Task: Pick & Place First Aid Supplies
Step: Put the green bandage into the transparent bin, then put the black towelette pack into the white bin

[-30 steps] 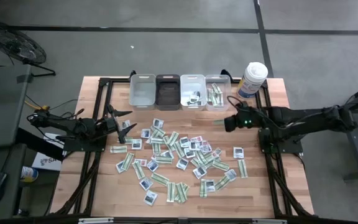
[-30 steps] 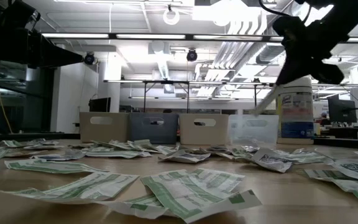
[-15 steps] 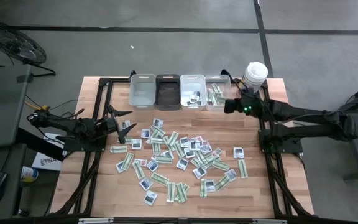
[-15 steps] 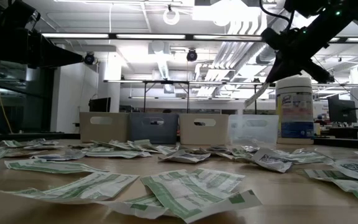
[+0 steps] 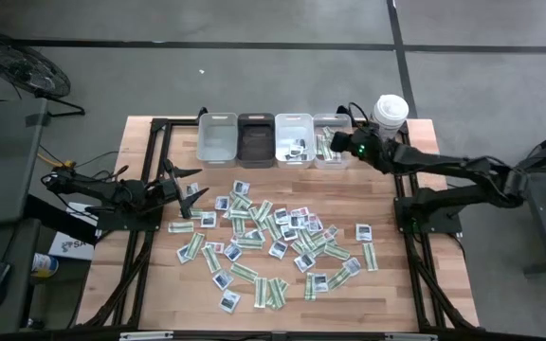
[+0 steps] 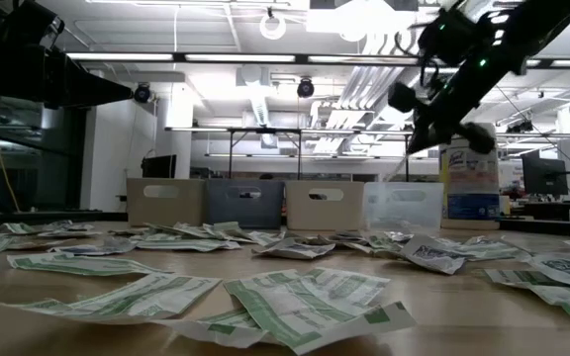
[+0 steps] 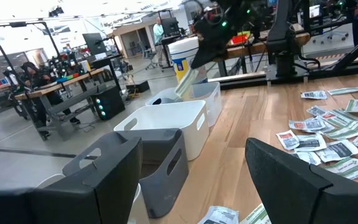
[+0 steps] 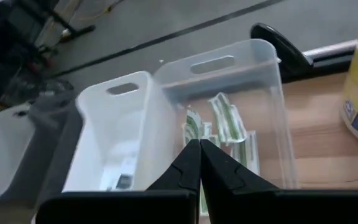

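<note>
While packets (image 5: 273, 242) are lying scattered mid-table, the right gripper (image 5: 337, 144) is hovering over the clear bin (image 5: 331, 121).
Its fingers are pressing together on a narrow green-and-white strip (image 6: 404, 170); the left gripper (image 5: 197, 187) is waiting spread wide beside the pile.

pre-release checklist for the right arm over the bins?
1. Right gripper over the clear bin: ok, above it in the high and right wrist views.
2. Fingers shut on a green-and-white strip: ok, it hangs below the gripper.
3. Bin contents match: ok, green-and-white packets already lie inside.
4. White canister clear of the arm: cannot tell, they sit close.
5. Left gripper out of the way: ok, open by the pile's left edge.
</note>
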`<state>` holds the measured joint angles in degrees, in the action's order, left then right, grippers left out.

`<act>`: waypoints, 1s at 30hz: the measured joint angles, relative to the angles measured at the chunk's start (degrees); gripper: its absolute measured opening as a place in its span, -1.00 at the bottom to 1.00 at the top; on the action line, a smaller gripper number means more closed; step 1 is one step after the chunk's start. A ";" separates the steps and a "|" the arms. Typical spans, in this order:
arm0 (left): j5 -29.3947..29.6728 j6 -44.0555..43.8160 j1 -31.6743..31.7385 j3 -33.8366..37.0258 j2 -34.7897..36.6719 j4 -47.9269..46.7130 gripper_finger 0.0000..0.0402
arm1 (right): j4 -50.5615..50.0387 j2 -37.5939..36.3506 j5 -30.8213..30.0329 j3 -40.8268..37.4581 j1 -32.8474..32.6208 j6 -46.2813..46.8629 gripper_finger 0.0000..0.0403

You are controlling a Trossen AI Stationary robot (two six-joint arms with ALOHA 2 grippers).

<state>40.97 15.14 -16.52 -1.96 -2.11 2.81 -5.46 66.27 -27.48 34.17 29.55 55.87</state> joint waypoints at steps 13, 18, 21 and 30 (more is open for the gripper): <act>-0.01 0.00 -0.02 -0.01 0.01 0.00 0.40 | 11.35 13.30 -2.81 0.00 1.19 14.84 -1.00; 0.00 0.00 -0.01 0.00 0.00 0.01 0.40 | 12.28 14.61 -3.36 -0.02 0.71 16.16 -0.99; 0.00 0.00 0.00 -0.02 0.02 0.00 0.40 | 12.62 14.75 -1.72 0.00 0.69 16.12 -0.94; 0.00 0.00 -0.01 0.00 0.01 0.02 0.40 | 12.59 14.39 1.02 -0.04 0.69 13.31 -0.53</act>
<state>40.97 15.14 -16.52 -1.96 -2.10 2.82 7.14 80.65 -26.46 34.13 30.24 69.18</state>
